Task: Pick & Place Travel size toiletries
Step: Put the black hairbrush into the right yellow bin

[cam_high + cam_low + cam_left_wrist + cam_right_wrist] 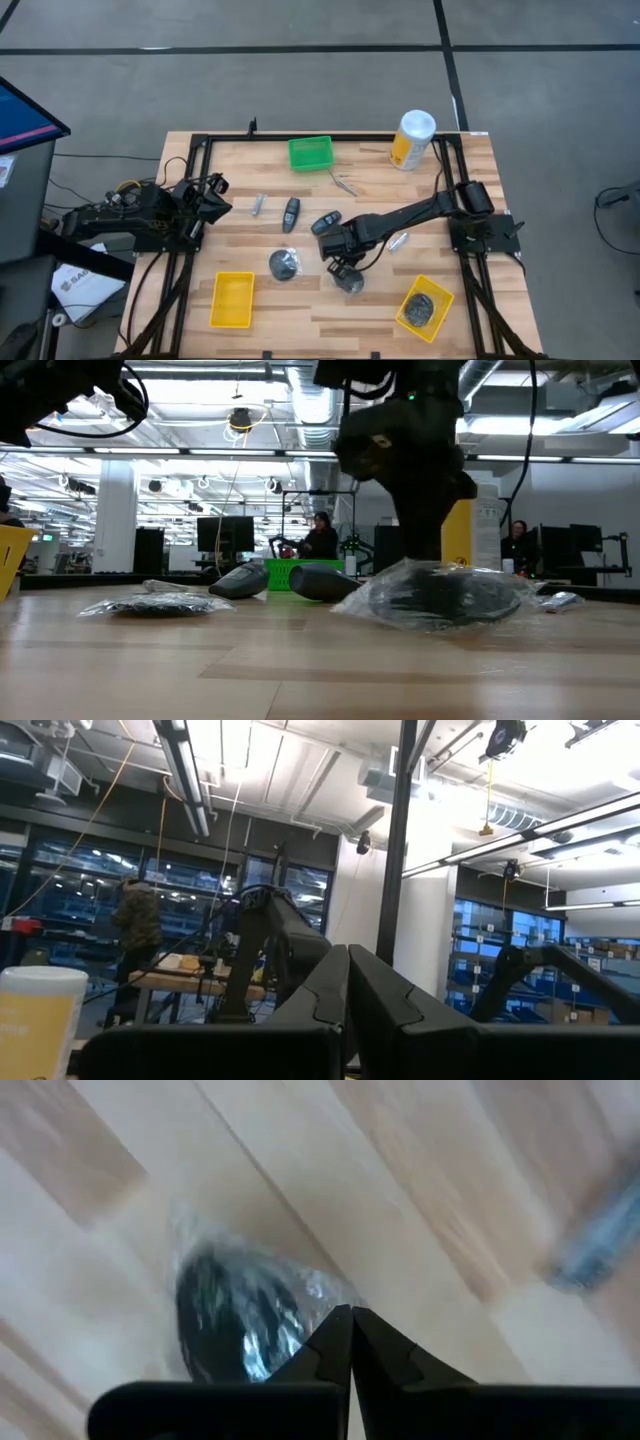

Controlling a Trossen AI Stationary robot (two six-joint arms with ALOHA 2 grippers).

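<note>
A black round bundle in clear wrap [350, 282] lies near the table's middle, and my right gripper [346, 268] is shut on it from above; it also shows in the low view [440, 598] and the right wrist view [235, 1325]. A second wrapped bundle [285, 264] lies on the table to its left. Two dark oval pieces [291, 213] [326, 221] and slim silvery pieces [258, 205] [345, 183] [398, 241] lie flat on the table. My left gripper [218, 197] waits at the left edge, shut and empty. My right gripper pinches the clear wrap at the bundle's edge [322, 1292] between its two shut fingers. The fingers come from above, pointing down. In the low view the bundle's underside [440, 624] seems to lie on the table below the fingers.
A green tray [310, 152] and a white-and-yellow canister [412, 140] stand at the far edge. A yellow tray [232, 298] lies near left. Another yellow tray [440, 295] near right holds a dark wrapped item. Black frame rails run along both sides.
</note>
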